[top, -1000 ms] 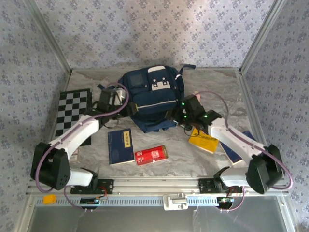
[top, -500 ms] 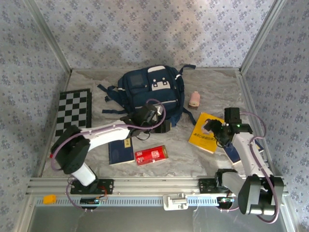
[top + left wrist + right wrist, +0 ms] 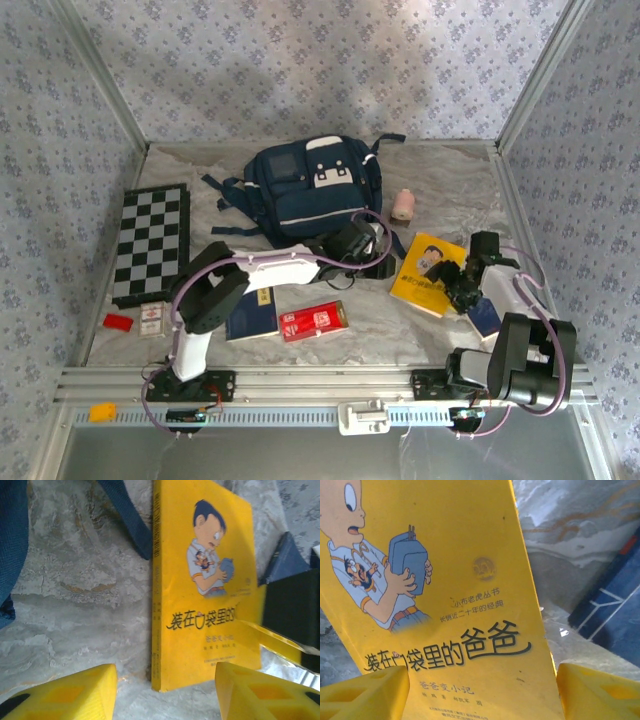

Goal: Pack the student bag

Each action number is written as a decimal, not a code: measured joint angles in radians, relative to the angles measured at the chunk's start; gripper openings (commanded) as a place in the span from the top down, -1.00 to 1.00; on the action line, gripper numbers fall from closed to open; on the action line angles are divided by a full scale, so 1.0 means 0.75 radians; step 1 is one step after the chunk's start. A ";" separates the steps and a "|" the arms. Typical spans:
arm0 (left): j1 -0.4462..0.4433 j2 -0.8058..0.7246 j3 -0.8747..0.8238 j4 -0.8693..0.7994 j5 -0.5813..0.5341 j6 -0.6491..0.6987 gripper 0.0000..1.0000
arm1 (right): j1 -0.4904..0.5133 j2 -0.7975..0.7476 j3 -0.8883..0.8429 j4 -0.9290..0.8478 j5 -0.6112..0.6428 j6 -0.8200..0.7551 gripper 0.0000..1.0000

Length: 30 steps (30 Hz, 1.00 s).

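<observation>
The large navy blue fabric backpack with white-grey patches (image 3: pixel 315 195) lies at twelve o'clock on the marbled grey tabletop (image 3: pixel 450 172), front pockets up; from above I cannot tell whether its zip is open. At four o'clock of it lies a flat yellow paperback with a cartoon boy on its cover (image 3: pixel 425 275), and both arms point at this book. The left end effector (image 3: pixel 165 672) sits low at the book's nine o'clock side, facing the spine, its yellow fingers apart with nothing between them. The right end effector (image 3: pixel 482 675) hangs over the cover from three o'clock, jaws wide and holding nothing. A thin book lying flat gives little edge to pinch, so the two-sided approach probably lets one arm brace it while the other gets under an edge. A dark blue hardback book (image 3: pixel 250 312) and a red rectangular carton (image 3: pixel 313 320) lie at six o'clock, and a small pink cylinder (image 3: pixel 402 205) at the backpack's three o'clock, all apparently not yet packed.
</observation>
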 measured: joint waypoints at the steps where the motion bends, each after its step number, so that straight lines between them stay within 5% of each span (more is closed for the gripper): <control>1: 0.000 0.021 0.016 -0.006 -0.002 0.000 -0.07 | 0.013 -0.001 -0.001 0.007 -0.007 0.000 -0.52; 7: 0.006 0.097 0.113 -0.054 -0.026 0.025 -0.09 | 0.101 -0.036 -0.002 0.042 -0.079 0.010 -0.51; 30: 0.021 0.316 0.337 -0.168 0.101 0.096 0.03 | 0.019 0.080 -0.026 0.125 -0.170 -0.040 -0.28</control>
